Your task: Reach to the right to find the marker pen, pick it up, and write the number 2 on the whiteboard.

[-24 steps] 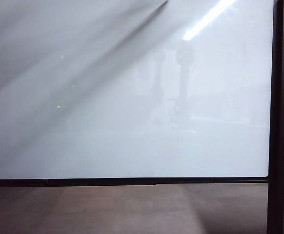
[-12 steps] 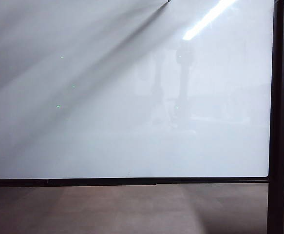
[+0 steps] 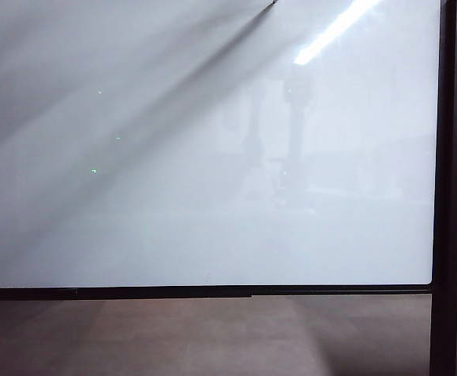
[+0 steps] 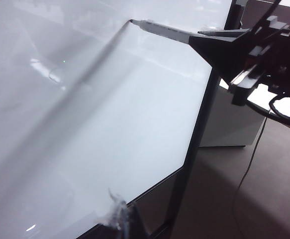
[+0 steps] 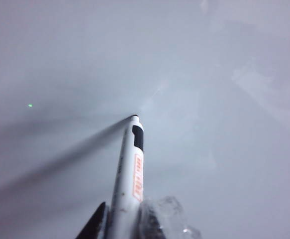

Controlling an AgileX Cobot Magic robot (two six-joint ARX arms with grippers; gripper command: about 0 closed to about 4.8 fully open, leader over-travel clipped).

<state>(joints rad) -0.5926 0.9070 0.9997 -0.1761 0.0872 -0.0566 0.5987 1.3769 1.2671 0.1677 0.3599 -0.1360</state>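
Observation:
The whiteboard point(image 3: 212, 157) fills the exterior view, glossy and white. My right gripper point(image 5: 127, 216) is shut on the marker pen point(image 5: 130, 169), a pale barrel with a dark tip. The tip rests against the whiteboard point(image 5: 209, 74) and casts a long shadow. In the exterior view only the marker pen tip point(image 3: 273, 3) shows, at the top edge. The left wrist view shows the right gripper point(image 4: 200, 36) holding the marker pen point(image 4: 164, 31) against the whiteboard point(image 4: 110, 124). Of my left gripper point(image 4: 121, 219) only one taped fingertip shows, low by the board's lower edge. The number 2 is out of view.
A dark frame post point(image 3: 450, 188) stands at the board's right side and a dark rail point(image 3: 212, 291) runs along its lower edge. Brown floor point(image 3: 212, 337) lies below. A white cabinet point(image 4: 229, 124) and a black cable point(image 4: 284, 107) sit beyond the post.

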